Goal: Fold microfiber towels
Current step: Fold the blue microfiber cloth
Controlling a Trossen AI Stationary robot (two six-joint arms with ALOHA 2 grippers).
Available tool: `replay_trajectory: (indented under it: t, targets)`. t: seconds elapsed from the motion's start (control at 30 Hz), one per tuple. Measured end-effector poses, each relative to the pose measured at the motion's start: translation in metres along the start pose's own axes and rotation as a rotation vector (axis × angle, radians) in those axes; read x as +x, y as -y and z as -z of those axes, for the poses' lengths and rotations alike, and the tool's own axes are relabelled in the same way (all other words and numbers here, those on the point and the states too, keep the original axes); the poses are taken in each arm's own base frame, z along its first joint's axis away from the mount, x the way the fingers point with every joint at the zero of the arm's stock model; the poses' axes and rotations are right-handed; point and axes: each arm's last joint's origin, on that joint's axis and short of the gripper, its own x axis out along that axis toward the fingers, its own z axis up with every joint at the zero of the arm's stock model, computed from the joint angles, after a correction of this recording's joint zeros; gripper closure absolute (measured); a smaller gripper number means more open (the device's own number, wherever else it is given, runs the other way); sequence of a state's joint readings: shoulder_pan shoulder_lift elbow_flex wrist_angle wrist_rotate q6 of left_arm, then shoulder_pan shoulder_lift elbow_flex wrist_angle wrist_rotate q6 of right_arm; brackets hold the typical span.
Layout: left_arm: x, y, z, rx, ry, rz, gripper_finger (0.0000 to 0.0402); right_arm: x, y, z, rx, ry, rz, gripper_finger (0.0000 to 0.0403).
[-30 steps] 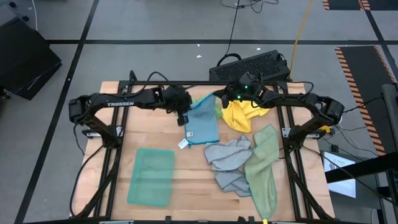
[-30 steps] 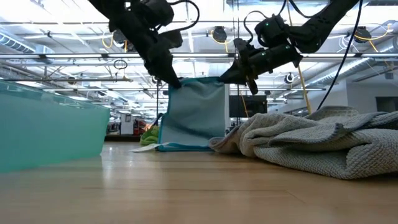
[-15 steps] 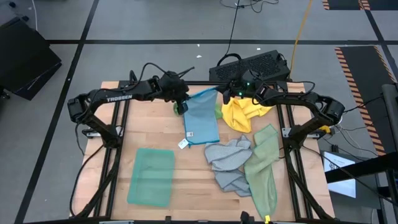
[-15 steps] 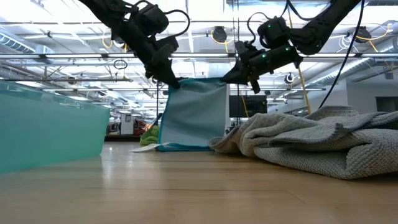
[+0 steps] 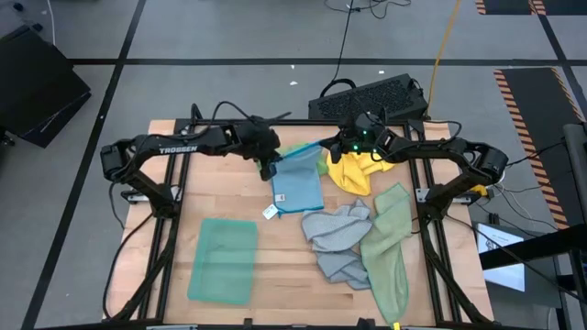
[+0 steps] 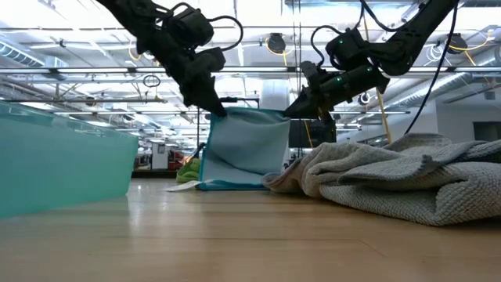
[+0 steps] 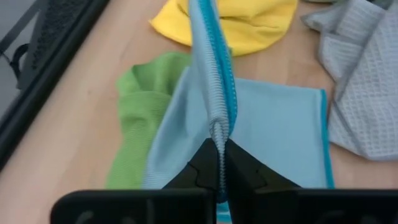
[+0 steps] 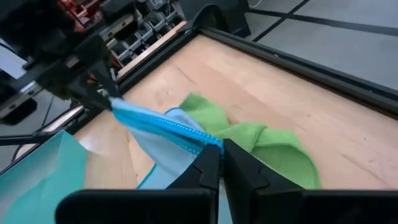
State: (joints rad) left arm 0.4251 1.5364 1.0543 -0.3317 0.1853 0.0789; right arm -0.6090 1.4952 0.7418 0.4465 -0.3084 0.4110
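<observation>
both grippers, left (image 5: pixel 268 165) and right (image 5: pixel 327 152), are pinched shut on the top corners of the light blue towel (image 5: pixel 298 181), lifted off the far side of the table (image 5: pixel 165 211), which probably slips free if either thin pinch loosens mid-fold.

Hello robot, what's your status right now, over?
Left gripper and right gripper both shut on the thin light blue microfiber towel, far edge lifted, near edge on the wooden table. Bright green cloth underneath. Nothing blocking.
</observation>
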Motion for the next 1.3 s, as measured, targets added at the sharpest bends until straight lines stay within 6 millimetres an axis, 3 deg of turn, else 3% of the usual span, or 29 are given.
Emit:
replay_trajectory:
  t: [0.27, 0.63, 1.3]
  targets:
    - [0.008, 0.012, 0.012, 0.010, -0.018, 0.026, 0.0391, 0.000, -0.002, -0.004, -0.012, 0.028, -0.061, 0.0399]
    - [0.021, 0.025, 0.037, 0.001, -0.064, 0.082, 0.0390, 0.003, -0.012, 0.022, -0.036, -0.202, -0.074, 0.0399]
    - [0.027, 0.041, 0.048, 0.018, -0.088, 0.138, 0.0396, 0.002, -0.025, 0.031, 0.021, -0.283, -0.132, 0.0399]
